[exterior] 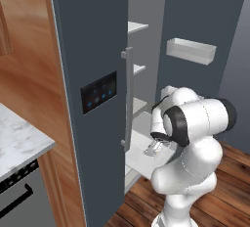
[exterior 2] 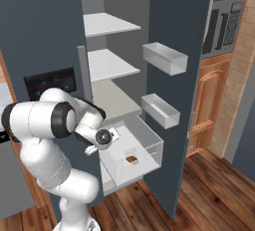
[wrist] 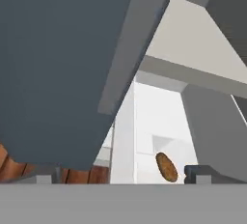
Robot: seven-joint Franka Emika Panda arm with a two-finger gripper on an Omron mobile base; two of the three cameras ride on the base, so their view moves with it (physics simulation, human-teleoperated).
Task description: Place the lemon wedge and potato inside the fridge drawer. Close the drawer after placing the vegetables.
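Potato (exterior 2: 132, 160) already lies on the floor of the fridge drawer (exterior 2: 149, 145), low centre of the right base view; in the hand view it shows at bottom centre-right (wrist: 166, 166), brown and oval. Drawer is pulled out, not yet shut. Lemon wedge: cannot make one out in the drawer or anywhere else, so that part looks undone, or it is hidden.

Gripper (exterior 2: 94, 148) sits at centre-left of the right base view, just left of the drawer's rim; jaws spread wide, nothing between them. In the left base view it hangs above the drawer at centre (exterior: 155, 147).

Left to do, as I judge: wedge in, then push drawer closed.

Writing: none readable. Dark panel on the fridge door (exterior: 99, 92) shows small blue icons, too small to read.
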